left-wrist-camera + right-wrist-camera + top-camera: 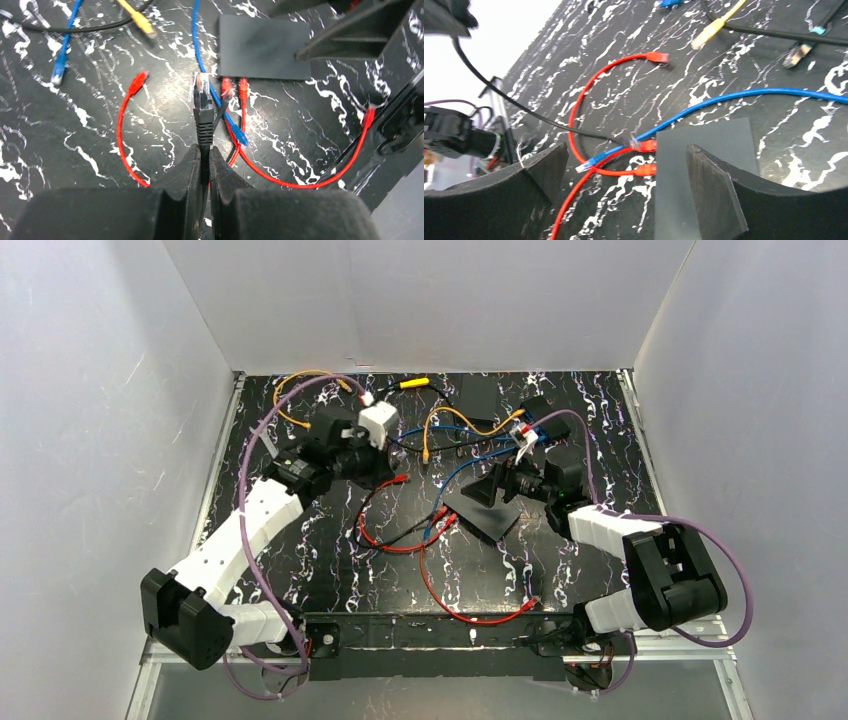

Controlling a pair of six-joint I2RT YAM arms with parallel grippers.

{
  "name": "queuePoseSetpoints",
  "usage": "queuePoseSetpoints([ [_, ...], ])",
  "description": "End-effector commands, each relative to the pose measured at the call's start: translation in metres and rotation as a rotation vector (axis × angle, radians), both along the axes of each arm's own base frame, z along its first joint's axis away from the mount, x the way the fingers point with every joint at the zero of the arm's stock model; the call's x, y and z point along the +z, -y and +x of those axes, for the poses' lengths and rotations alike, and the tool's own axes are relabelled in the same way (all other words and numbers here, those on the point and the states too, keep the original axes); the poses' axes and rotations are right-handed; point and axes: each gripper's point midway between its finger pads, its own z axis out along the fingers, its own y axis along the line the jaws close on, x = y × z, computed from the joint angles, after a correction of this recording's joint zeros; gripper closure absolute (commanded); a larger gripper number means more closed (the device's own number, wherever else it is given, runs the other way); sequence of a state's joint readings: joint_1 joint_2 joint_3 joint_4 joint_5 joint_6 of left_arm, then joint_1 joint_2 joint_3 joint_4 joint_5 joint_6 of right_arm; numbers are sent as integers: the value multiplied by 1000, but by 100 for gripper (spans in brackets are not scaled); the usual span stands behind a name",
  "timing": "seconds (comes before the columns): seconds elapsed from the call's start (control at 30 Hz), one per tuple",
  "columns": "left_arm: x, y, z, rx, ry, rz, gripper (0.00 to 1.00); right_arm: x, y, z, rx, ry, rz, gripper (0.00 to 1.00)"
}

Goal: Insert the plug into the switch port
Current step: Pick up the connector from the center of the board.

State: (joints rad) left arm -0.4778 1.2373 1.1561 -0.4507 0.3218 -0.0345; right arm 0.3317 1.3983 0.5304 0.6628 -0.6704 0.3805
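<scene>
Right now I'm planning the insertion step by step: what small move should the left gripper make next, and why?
Probably slide the black plug sideways toward the switch. The left gripper, shut on it, points its tip just off the switch's corner, beside two red plugs at the switch's edge. Free ports aren't visible.

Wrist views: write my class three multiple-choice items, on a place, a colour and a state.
1. The two red plugs lie: A at the switch's edge; B on top of it; C far from it.
2. The boot of the plug in the left gripper is: A red; B black; C blue.
3. The right gripper is: A open; B shut on nothing; C shut on the switch.
Key: A, both red tips meet the switch's edge; B, black boot between the shut fingers; A, its fingers stand wide apart.
</scene>
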Motion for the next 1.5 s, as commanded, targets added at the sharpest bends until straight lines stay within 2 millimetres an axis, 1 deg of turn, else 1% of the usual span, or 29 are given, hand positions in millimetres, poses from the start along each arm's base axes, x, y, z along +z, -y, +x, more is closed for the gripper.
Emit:
queuePoseSetpoints([
  [0.0,-14,16,-13,-115,123,161,100,35,-10,-11,53,14,128,5],
  [0.13,-22,25,-16,-153,225,278,100,42,-15,-16,74,-42,193,6],
  [0.17,-22,24,-13,-146,256,313,100,44,-16,-18,84,-52,211,6],
  [0.27,-22,30,-14,-162,334,368,100,53,-19,-23,117,-66,265,7],
  [0.37,-19,37,-15,-167,430,393,100,63,-22,-30,157,-65,321,8],
  [0.47,-18,47,-20,-194,497,400,100,71,-27,-40,209,-53,362,8],
  [0.63,-21,66,-27,-240,612,444,100,78,-38,-51,264,-54,410,11],
  [0.7,-23,73,-30,-261,633,440,100,80,-43,-55,278,-48,429,13],
  [0.8,-28,82,-32,-277,636,438,100,84,-51,-63,312,-33,448,18],
  [0.9,-32,86,-34,-286,633,442,100,86,-55,-69,335,-21,464,23],
  [1.03,-33,89,-36,-290,631,437,100,85,-55,-70,336,-15,468,30],
  [1.27,-34,89,-39,-288,628,421,100,84,-55,-70,329,-9,467,46],
  [1.47,-35,87,-41,-291,623,420,100,79,-54,-67,315,-9,454,69],
])
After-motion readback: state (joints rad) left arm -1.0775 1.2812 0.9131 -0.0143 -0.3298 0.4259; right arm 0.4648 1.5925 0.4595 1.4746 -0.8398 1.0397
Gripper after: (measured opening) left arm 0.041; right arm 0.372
